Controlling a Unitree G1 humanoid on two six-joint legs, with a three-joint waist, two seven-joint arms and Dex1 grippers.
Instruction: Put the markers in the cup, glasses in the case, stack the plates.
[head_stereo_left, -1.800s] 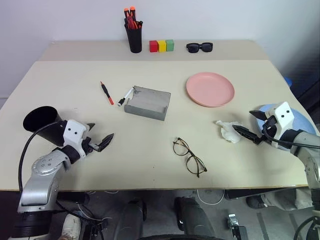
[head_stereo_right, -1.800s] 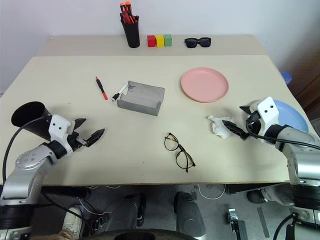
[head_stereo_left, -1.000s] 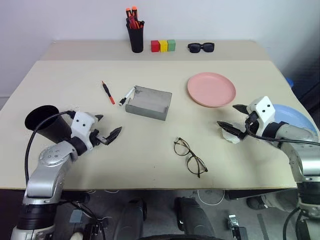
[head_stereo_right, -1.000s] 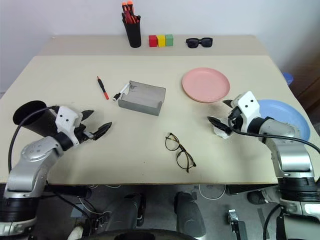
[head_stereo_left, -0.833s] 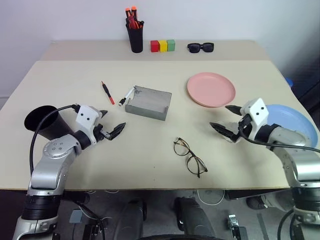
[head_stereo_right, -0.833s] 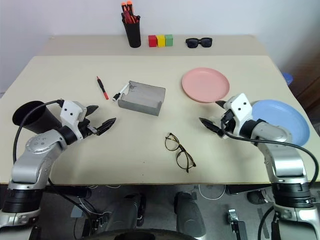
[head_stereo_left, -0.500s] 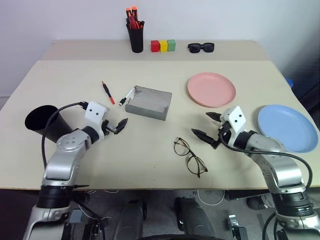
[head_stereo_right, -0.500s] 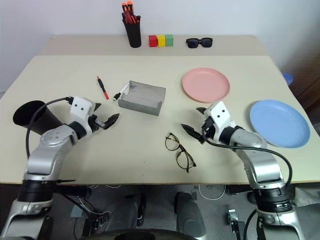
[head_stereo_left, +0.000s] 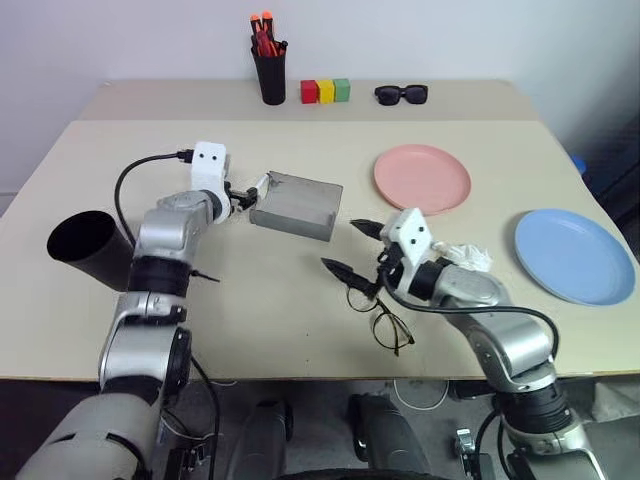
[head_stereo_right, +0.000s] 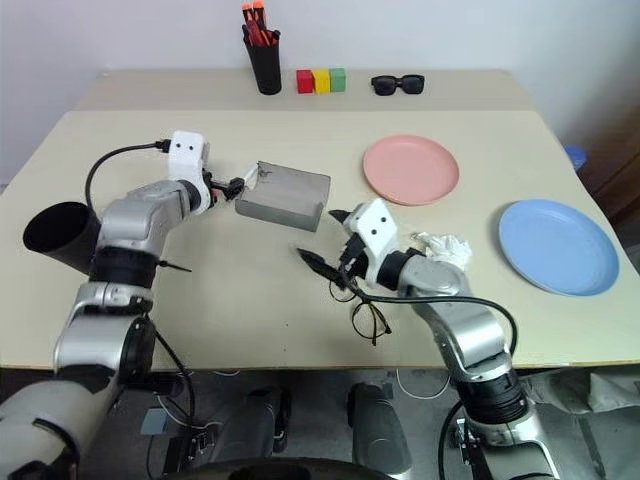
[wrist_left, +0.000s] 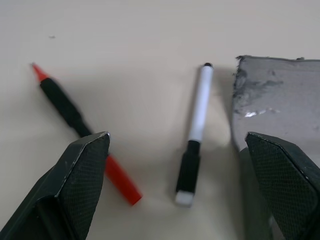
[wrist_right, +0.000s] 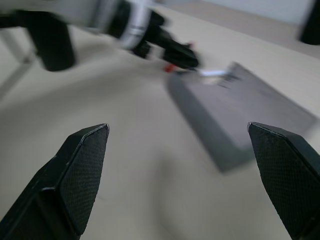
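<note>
Head views: we list a beige table (head_stereo_left: 300, 300) bearing the grey case (head_stereo_left: 296, 206), the pink plate (head_stereo_left: 421, 178) behind and right of it, and the light blue plate (head_stereo_left: 574, 255) near the right edge, well apart from the pink one. The wide black cup (head_stereo_left: 88, 248) lies tilted at the left edge, partly cut by the left forearm. The left gripper (head_stereo_left: 238, 199) reaches forward to the case's left end, its fingers spread wide and empty; it hides most of the two markers, so we cannot make them out here. The right gripper (head_stereo_left: 352, 250) points toward the left, jaws wide and empty, its tips past the glasses (head_stereo_left: 381, 313), whose upper lens is partly covered. A crumpled white tissue (head_stereo_left: 465, 256) sits behind the right forearm. At the back stand a tall pen cup (head_stereo_left: 270, 75), three coloured blocks (head_stereo_left: 324, 92) and sunglasses (head_stereo_left: 401, 94). Left wrist view: between the spread fingers we see the red marker (wrist_left: 82, 131), partly hidden by one finger, and the white marker (wrist_left: 195, 136) just beside the case's edge. Right wrist view: blurred; the case and the other gripper show between wide fingers. No writing is legible anywhere.
</note>
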